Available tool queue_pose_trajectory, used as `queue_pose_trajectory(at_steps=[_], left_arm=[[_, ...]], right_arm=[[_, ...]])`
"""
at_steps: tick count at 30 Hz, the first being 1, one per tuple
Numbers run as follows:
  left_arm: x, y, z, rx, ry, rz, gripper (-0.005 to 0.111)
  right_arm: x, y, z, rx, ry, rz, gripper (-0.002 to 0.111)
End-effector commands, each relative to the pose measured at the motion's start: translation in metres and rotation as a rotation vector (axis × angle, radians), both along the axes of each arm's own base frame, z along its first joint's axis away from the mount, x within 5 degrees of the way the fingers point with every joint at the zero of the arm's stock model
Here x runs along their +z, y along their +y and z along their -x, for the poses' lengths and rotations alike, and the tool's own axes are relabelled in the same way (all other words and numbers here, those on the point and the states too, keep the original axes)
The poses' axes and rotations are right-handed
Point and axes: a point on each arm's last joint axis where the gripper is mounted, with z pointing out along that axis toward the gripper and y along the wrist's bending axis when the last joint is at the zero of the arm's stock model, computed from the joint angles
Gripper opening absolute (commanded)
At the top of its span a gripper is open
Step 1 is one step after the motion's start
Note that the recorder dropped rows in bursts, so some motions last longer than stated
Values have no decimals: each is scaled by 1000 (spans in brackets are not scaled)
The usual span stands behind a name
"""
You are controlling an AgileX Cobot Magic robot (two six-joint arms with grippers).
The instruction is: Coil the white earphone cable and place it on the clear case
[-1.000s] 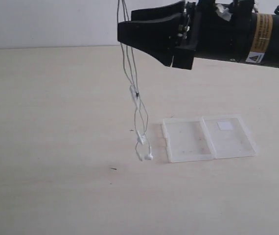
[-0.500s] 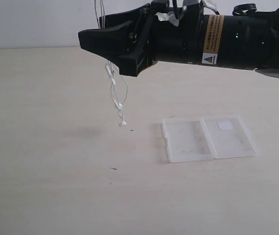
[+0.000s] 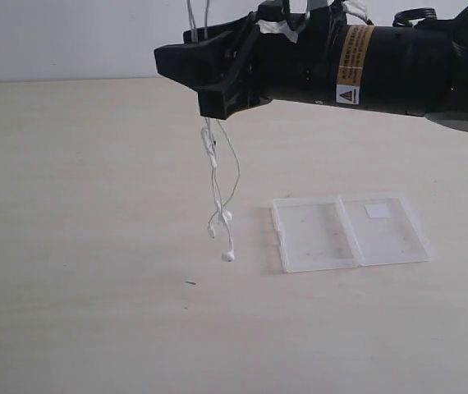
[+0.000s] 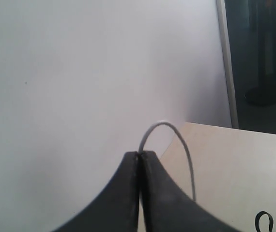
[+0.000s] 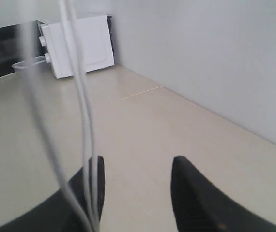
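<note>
Two strands of the white earphone cable (image 3: pixel 214 176) hang in a near-vertical line, long axis upright, beside the clear case (image 3: pixel 316 238) on the side away from its sticker half. The earbuds at the lower end are near that edge of the case, not over it. We cannot tell whether the lowest one touches the table (image 3: pixel 70 205).

The left gripper (image 4: pixel 140 154), out of the exterior view, has its fingers pressed together on a loop of the cable and carries it. The right gripper (image 3: pixel 183 82) is higher than the case, with its fingers spread and gripping nothing. In the right wrist view the strands run alongside one finger (image 5: pixel 92 186), not through the middle of the gap.

We judge the right gripper the nearer arm to the hanging length. The strands are already in its gap as it closes.
</note>
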Motion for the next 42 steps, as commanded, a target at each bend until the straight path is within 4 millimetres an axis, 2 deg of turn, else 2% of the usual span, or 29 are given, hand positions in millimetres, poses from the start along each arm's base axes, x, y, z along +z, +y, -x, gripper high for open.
queue_pose_trajectory(at_steps=[1,20,31,35,36,38,40,41,42], left_arm=[[4,2,3,1,-13,22,0],[4,2,3,6,-16,16,0],[4,2,3,1,-14,21,0],[4,2,3,4,-15,18,0],[4,2,3,4,-15,18,0],[4,2,3,4,-15,18,0],[4,2,3,4,-15,18,0],[4,2,3,4,-15,18,0],[4,2,3,4,-15,18,0]], right_arm=[[-1,1,0,8,8,11,38],[0,1,4,37,11,38,38],[4,0,0,-12,42,-26,38],[0,-2,-3,-60,94,-3,37],[0,-2,-3,-65,95,2,36],[0,-2,-3,-64,94,4,25],[0,-2,-3,-61,92,7,7],[0,-2,-3,-61,92,7,1],[0,-2,-3,-61,92,7,0]])
